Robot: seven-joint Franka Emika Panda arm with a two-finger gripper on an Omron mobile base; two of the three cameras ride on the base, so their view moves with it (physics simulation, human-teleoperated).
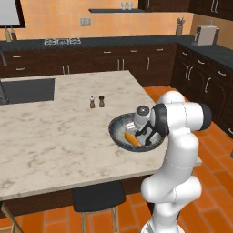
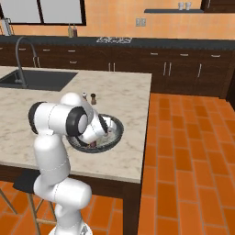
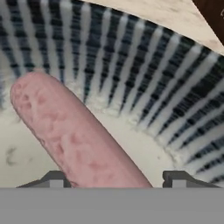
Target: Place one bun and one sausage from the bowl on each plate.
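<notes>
The dark speckled bowl (image 1: 114, 129) (image 2: 117, 131) sits near the island counter's right edge. My gripper (image 1: 145, 134) (image 2: 98, 137) reaches down inside it. In the hand view a pink sausage (image 3: 74, 131) lies on the bowl's pale floor below the ribbed wall (image 3: 153, 83). It runs diagonally between my two fingertips (image 3: 56, 179). The gripper (image 3: 115, 180) is open, its left tip close beside the sausage and a gap showing at the right tip. An orange-brown oblong piece (image 1: 132, 138), seemingly a bun, lies in the bowl left of the hand. The plates are out of view.
Salt and pepper shakers (image 1: 96, 102) (image 2: 93, 98) stand behind the bowl. A sink (image 1: 27, 90) (image 2: 36, 79) is set into the counter's far left. A dark stool (image 1: 98, 196) stands under the near edge. The counter's right edge drops to the orange tile floor (image 2: 183, 151).
</notes>
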